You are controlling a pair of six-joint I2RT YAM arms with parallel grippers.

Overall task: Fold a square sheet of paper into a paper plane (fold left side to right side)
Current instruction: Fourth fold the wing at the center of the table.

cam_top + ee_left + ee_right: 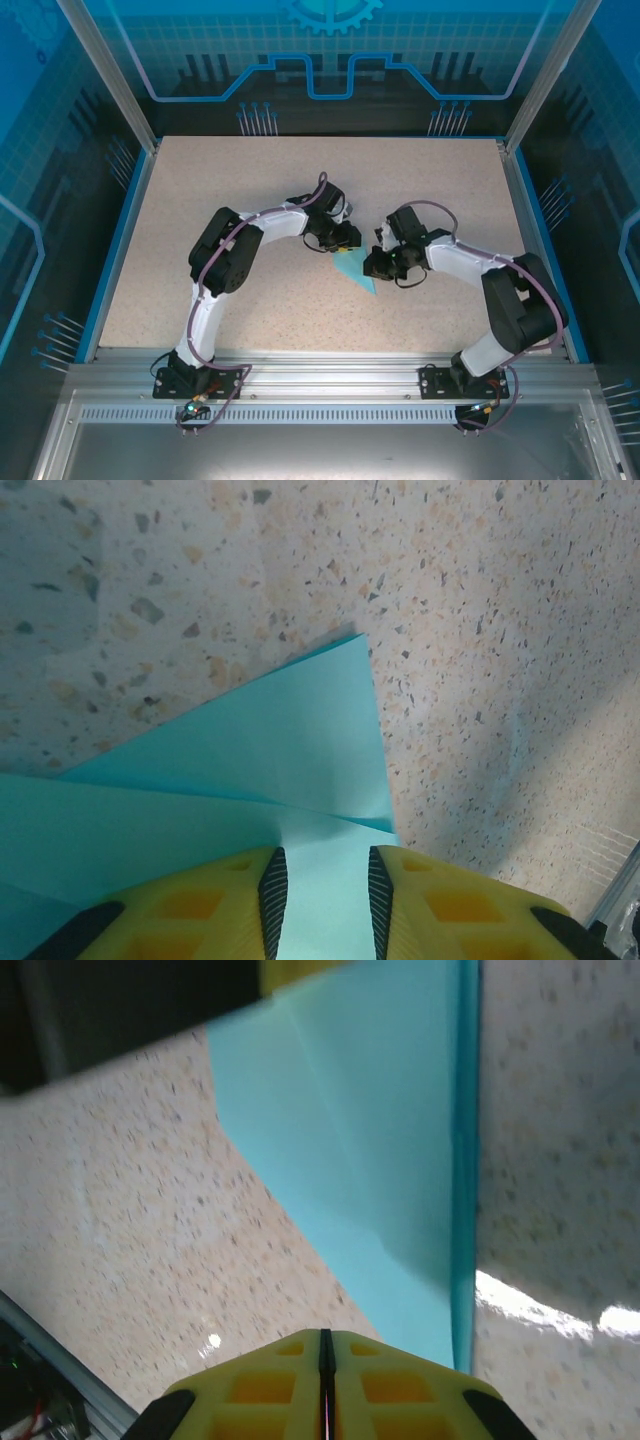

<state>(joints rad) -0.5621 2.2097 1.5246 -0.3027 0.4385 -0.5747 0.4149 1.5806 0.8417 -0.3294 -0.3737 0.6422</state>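
**A:** Near the middle of the worktop (250,180), a little toward its right edge. Item one: sheet of paper (354,272), light blue, folded into overlapping layers, one point aimed at the near edge.

**B:** Holders?

**A:** Left gripper (323,880): fingers spread, set astride the paper from the far side, bare paper showing in the gap. Likely purpose: pinning the layers flat so they cannot slide.

**B:** And the other?

**A:** Right gripper (322,1345): fingers pressed together, nothing visible between them, just beside the paper on the side toward the right edge. One paper edge appears to stand raised there. Likely purpose: a closed tip works as a blunt pusher for running a crease. Whether it is touching the paper, I cannot tell.

**B:** Surface?

**A:** Speckled beige, stone-patterned, glossy, with a patch of glare beside the paper.

**B:** Surroundings?

**A:** Blue panels (60,150), translucent, printed with line graphics, on the left, right and far sides. Aluminium rail (320,365) along the near edge, carrying both arm bases.
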